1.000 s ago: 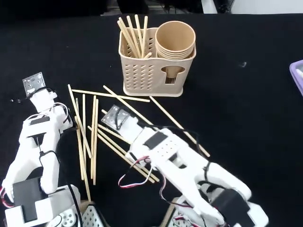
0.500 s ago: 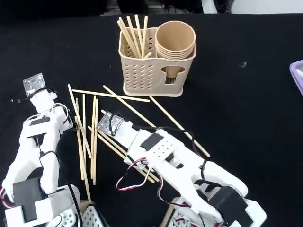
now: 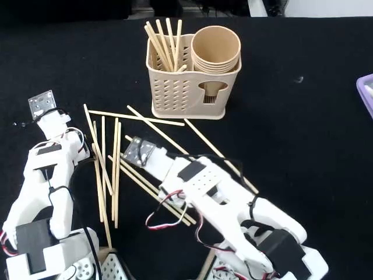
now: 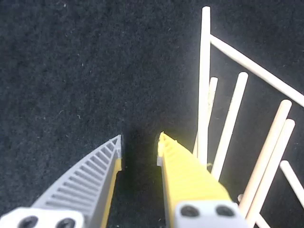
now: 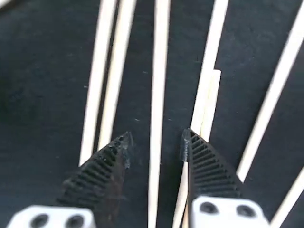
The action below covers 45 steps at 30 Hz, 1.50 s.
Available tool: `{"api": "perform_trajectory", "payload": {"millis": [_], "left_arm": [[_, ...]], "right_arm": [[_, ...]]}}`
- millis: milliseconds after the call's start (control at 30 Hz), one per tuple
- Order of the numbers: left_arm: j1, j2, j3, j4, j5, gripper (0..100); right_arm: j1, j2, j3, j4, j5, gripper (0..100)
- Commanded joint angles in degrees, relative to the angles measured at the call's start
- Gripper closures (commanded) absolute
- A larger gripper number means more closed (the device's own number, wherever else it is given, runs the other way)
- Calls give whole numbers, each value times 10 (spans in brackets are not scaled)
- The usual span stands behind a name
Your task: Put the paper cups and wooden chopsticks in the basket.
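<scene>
Basket (image 3: 186, 87) stands at upper centre of the high view on the black table (image 3: 291, 146). It holds stacked paper cups (image 3: 215, 49) in its right compartment and several chopsticks (image 3: 164, 41) upright in its left. Left of centre lie loose chopsticks (image 3: 116, 169), some passing under the right arm (image 3: 215, 198). A purple object (image 3: 366, 93) pokes in at the far right edge. The right wrist view adds that the right gripper (image 5: 156, 142) is spread, one chopstick (image 5: 158, 95) lying between its fingers. The left gripper (image 4: 139, 145), also parted and holding nothing, hovers over bare table just beside the sticks.
</scene>
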Motion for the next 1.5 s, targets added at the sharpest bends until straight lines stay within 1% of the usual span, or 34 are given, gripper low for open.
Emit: {"api": "perform_trajectory", "payload": {"millis": [0,367,500,567,667,767,967,1067,1167,1233,1333,1367,1467], "left_arm": [[7,-4,-3,-8,5,870],[7,-4,-2,-8,5,870],[7,-4,-2,-8,5,870],[7,-4,-2,-8,5,870],[7,-4,-2,-8,5,870],[7,-4,-2,-8,5,870],[7,-4,-2,-8,5,870],[7,-6,4,-8,5,870],[7,-6,4,-8,5,870],[7,-6,4,-8,5,870],[7,-6,4,-8,5,870],[7,-6,4,-8,5,870],[7,-6,4,-8,5,870]], "right_arm": [[18,0,-39,-1,6,825],[16,-21,-38,8,6,827],[17,-89,-33,58,6,825],[27,-120,-5,33,23,825],[55,-138,40,-42,53,825],[76,-118,42,-77,56,825],[69,8,-13,-82,56,825],[72,80,-56,-78,56,828],[72,109,-93,-40,57,830],[72,110,-95,-32,57,868],[69,110,-95,-30,57,994],[69,110,-95,-27,57,978],[72,109,-97,-16,57,987]]}}
